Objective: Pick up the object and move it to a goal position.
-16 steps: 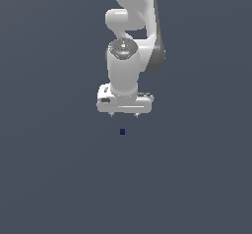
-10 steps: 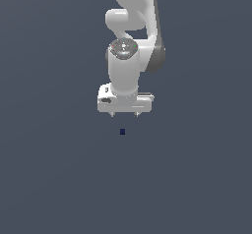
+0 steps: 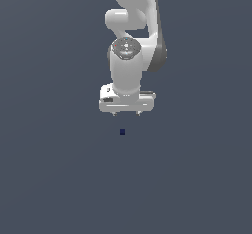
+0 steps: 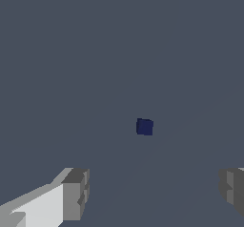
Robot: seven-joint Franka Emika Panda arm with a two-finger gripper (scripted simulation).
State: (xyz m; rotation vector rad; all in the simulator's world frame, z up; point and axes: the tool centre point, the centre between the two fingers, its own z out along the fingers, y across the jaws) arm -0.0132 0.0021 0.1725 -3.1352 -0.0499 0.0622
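Observation:
The object, a tiny dark navy-blue cube (image 3: 122, 131), lies alone on the flat grey surface. My white gripper (image 3: 126, 114) hangs just above and behind it in the exterior view, with the two fingertips spread wide apart and nothing between them. In the wrist view the cube (image 4: 145, 127) sits ahead of the open gripper (image 4: 155, 193), a little off the midline between the two grey fingers (image 4: 76, 192). The cube is untouched and far smaller than the gripper.
The white arm (image 3: 134, 36) rises from the gripper toward the top of the exterior view. Plain grey floor (image 3: 54, 169) spreads on all sides with no other objects in view.
The gripper has shifted slightly to the right in the exterior view and the wrist has turned a little. The cube has not moved.

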